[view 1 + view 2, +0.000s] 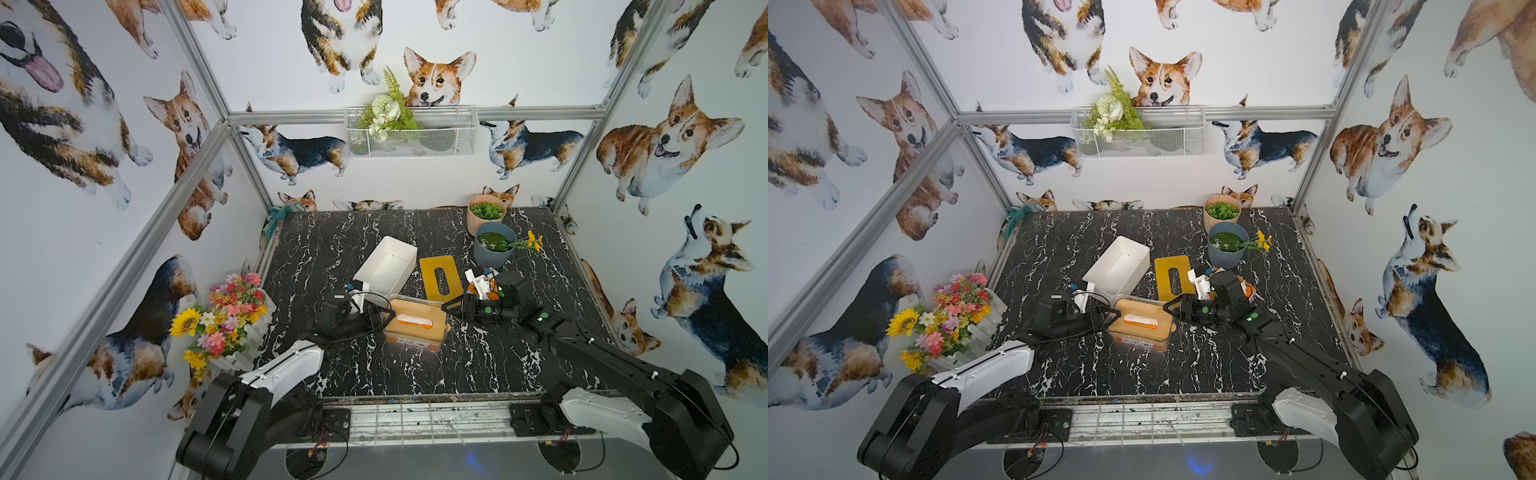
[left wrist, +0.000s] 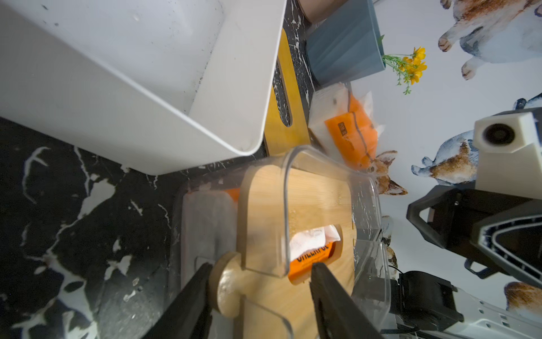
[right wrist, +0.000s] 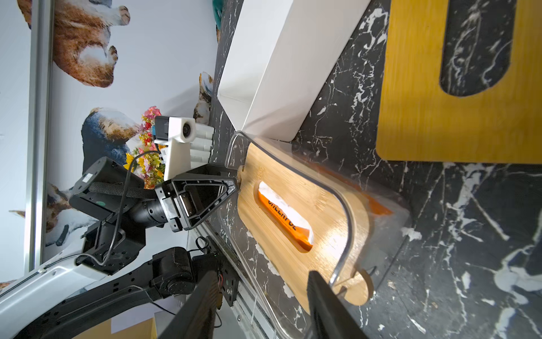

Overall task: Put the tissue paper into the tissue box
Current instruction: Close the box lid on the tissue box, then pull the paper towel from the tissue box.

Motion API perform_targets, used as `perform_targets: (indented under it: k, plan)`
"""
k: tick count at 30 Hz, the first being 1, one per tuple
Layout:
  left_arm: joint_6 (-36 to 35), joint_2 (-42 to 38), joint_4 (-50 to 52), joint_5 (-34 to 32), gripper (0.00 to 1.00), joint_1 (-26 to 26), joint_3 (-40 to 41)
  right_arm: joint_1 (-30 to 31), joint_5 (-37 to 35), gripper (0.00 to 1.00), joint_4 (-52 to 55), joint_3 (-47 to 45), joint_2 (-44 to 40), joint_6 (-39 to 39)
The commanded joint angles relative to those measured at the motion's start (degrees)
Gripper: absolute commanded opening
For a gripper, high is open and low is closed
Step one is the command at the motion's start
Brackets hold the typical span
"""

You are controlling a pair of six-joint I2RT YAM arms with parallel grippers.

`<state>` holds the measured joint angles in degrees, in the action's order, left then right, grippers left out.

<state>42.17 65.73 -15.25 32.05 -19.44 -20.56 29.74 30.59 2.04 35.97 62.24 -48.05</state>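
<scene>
A clear tissue box stands mid-table with a bamboo lid on it. An orange tissue paper pack shows through the lid's slot, also in the left wrist view and the right wrist view. My left gripper is open at the box's left end, with the lid's round tab between its fingers, by one finger. My right gripper is open at the right end, and the other tab lies just outside one finger.
An open white box lies tilted behind the clear one, with a yellow slotted lid flat beside it. A second orange tissue pack lies by the blue pot. A pink pot stands at the back right, and flowers at the left edge.
</scene>
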Motion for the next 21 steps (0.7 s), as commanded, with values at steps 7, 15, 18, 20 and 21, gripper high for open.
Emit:
perform_targets:
  k: [7, 15, 18, 20, 21]
  plan:
    - [-3.64, -8.97, 8.33, -3.91, 0.81, 0.24, -2.89, 3.79, -4.82, 0.54, 7.04, 7.53, 1.42, 4.86]
    - [-7.91, -18.15, 16.52, -9.62, 0.97, 1.12, -4.98, 16.92, -21.1, 0.53, 15.1, 22.42, 14.23, 6.25]
    - [-9.6, -20.26, 19.19, -10.68, 0.99, 1.84, -6.03, 20.87, -26.96, 0.5, 18.08, 27.3, 19.81, 4.64]
    - [-10.57, -20.83, 20.6, -10.49, 1.0, 2.59, -6.57, 23.21, -30.36, 0.49, 18.82, 29.54, 23.05, 3.56]
    - [-11.16, -20.92, 21.25, -10.2, 1.0, 3.18, -6.84, 24.4, -31.88, 0.48, 18.99, 30.4, 24.47, 2.96]
